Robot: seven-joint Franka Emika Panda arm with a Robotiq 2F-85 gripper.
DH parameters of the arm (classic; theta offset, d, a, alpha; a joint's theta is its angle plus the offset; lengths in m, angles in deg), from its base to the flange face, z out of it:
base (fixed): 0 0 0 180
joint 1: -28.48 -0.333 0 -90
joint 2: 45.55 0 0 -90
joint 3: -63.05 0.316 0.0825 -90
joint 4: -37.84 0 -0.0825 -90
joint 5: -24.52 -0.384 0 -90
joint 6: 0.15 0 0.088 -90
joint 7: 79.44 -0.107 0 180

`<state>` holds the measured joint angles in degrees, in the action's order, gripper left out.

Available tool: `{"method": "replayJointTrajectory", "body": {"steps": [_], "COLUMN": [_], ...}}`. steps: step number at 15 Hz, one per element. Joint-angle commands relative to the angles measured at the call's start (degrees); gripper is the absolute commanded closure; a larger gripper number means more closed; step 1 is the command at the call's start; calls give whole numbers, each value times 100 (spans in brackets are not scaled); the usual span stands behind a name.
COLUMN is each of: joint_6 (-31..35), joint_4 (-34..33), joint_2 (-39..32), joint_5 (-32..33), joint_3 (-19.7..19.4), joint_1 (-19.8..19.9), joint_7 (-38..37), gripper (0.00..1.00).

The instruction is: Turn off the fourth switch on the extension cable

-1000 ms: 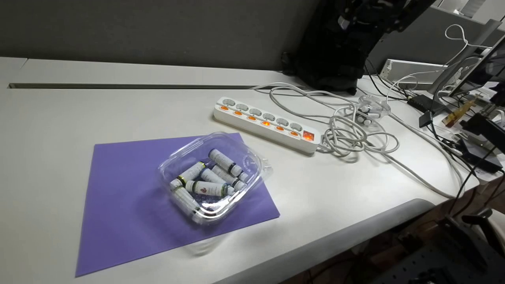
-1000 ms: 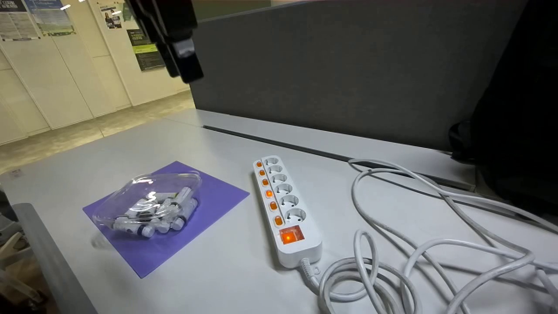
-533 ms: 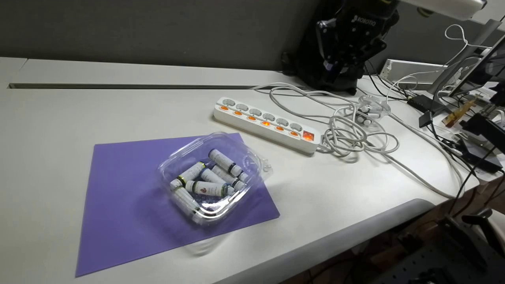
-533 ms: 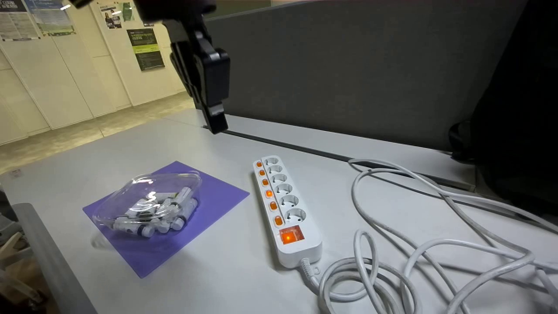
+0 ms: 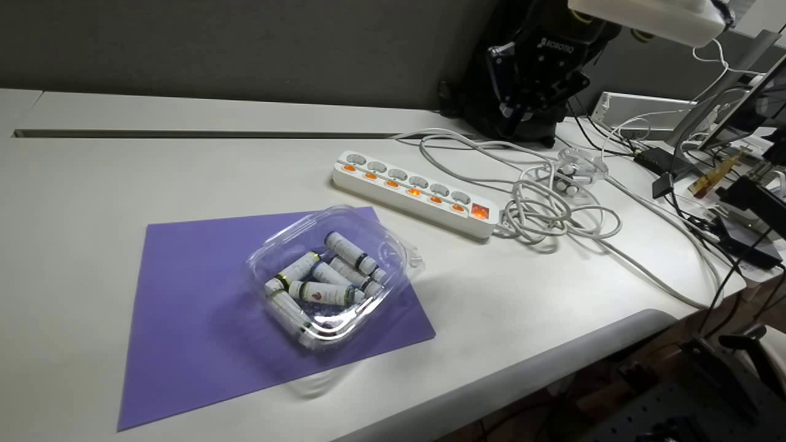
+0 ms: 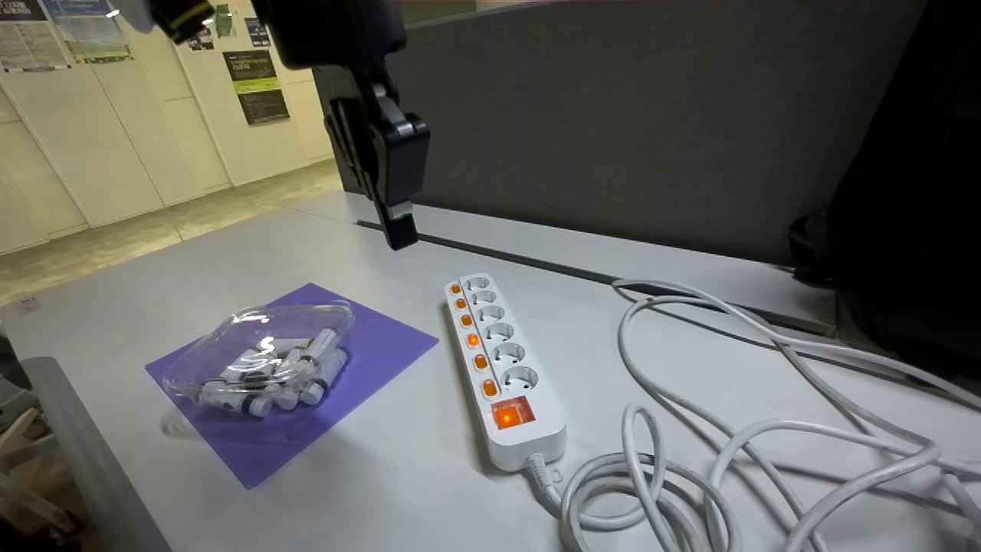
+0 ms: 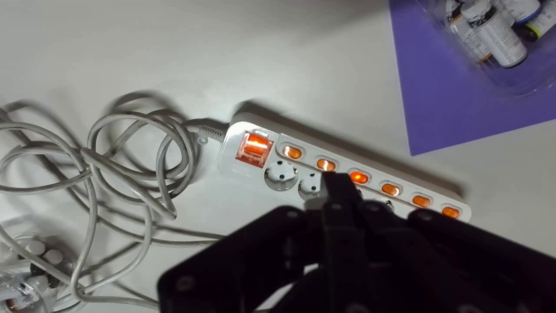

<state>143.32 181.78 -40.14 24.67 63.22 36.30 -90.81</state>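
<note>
The extension cable (image 6: pixel 529 429) is a white strip lying on the desk, with a row of sockets and small orange switches in both exterior views. Counted from the end away from the cord, the fourth switch (image 6: pixel 473 340) glows brighter than its neighbours. It also shows lit in the wrist view (image 7: pixel 359 177), just beyond the fingertips. My gripper (image 6: pixel 402 234) hangs in the air above the strip, apart from it. Its black fingers (image 7: pixel 339 187) are together with nothing held, covering some of the sockets in the wrist view.
A larger red main switch (image 6: pixel 512 414) glows at the cord end. White cord loops (image 5: pixel 540 205) tangle beside it. A clear tub (image 5: pixel 393 245) of small bottles stands on a purple sheet (image 5: pixel 196 344). A dark partition (image 5: pixel 215 49) runs behind the desk, with a black bag (image 6: pixel 904 215) against it.
My gripper has come down toward the strip, moving rightward in an exterior view, and its fingers have closed together. The strip, its lit switch and the tub look the same.
</note>
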Motion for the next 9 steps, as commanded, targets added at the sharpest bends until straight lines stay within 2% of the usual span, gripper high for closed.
{"method": "replayJointTrajectory", "body": {"steps": [1, 9], "joint_6": [204, 330], "joint_4": [-170, -1063], "joint_2": [-322, -1528], "joint_5": [-31, -137], "joint_3": [-194, -434], "joint_1": [-72, -119], "joint_7": [-61, -166], "gripper": [100, 100]}}
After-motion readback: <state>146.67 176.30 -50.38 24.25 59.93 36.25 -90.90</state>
